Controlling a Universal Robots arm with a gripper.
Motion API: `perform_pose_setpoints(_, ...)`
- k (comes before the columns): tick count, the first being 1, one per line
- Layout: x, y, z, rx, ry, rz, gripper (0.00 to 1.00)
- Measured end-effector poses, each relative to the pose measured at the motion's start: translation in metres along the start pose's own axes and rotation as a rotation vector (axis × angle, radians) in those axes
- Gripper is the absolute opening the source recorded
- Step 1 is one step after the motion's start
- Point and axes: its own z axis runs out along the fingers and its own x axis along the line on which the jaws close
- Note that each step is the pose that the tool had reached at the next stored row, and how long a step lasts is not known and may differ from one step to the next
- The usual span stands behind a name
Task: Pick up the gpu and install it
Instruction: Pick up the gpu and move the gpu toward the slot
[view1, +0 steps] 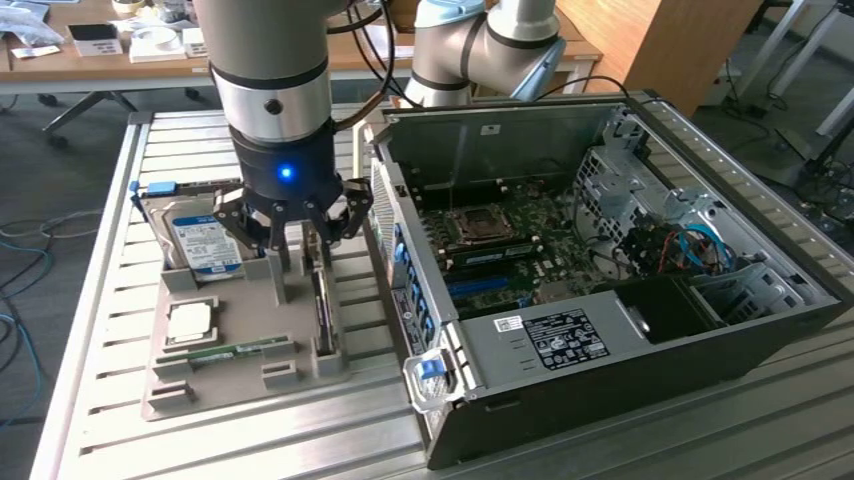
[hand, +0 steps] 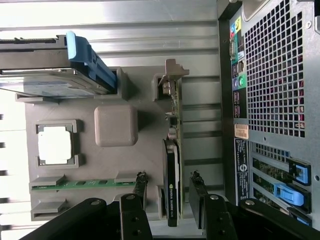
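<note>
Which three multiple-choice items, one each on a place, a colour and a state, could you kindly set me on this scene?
1. Where is the gpu?
A: in the case. B: on edge in the tray. C: flat on the table.
2. What colour is the arm's light?
A: red. B: green. C: blue.
3. How is the gripper?
A: open, astride the gpu. B: shut on the hard drive. C: shut on the memory stick.

1 B: the gpu stands upright in the tray's slot.
2 C: the light glows blue above the gripper.
3 A: gaps show between the fingers and the gpu.
</note>
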Motion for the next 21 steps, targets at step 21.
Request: perform_pose_setpoints(21, 0.0002, -0.0003, 0.0084, -0.0003, -0.0002, 0.0, 0.47)
